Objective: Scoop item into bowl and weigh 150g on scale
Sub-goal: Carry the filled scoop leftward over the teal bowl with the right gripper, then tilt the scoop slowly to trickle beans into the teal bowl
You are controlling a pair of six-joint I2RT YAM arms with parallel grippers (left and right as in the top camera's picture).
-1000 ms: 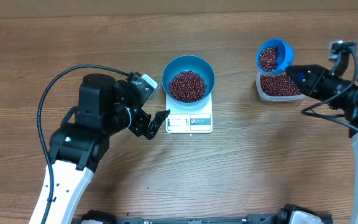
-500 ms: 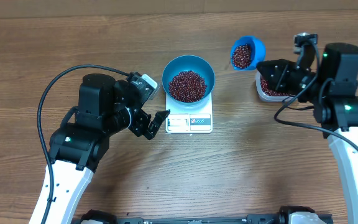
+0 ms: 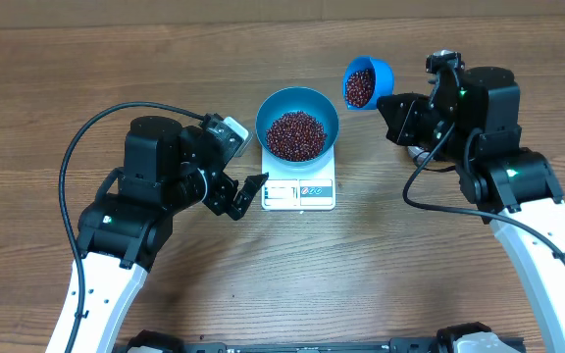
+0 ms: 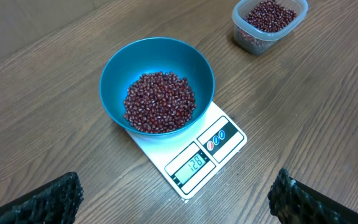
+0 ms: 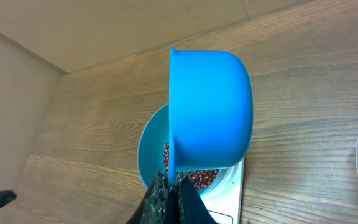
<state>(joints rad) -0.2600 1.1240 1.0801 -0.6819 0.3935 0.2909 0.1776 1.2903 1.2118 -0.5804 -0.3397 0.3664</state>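
The blue bowl [image 3: 268, 110] stands on the white scale [image 3: 299, 192] and holds a heap of red-brown beans [image 3: 296, 134]. In the left wrist view the bowl [image 4: 114, 81] and beans [image 4: 160, 102] sit on the scale [image 4: 229, 134], whose display reads 128. My right gripper [image 3: 392, 103] is shut on the handle of a small blue scoop [image 3: 368, 83] full of beans, held in the air just right of the bowl's rim. In the right wrist view the scoop [image 5: 213, 112] hangs above the bowl [image 5: 149, 146]. My left gripper [image 3: 244, 196] stands open and empty beside the scale's left front.
A clear plastic tub [image 4: 269, 22] of more beans stands to the right of the scale, mostly hidden under my right arm in the overhead view. The brown wooden table [image 3: 381, 275] runs around everything.
My right arm has carried the filled scoop leftwards from above the tub to the bowl's right rim. The left arm has not moved.
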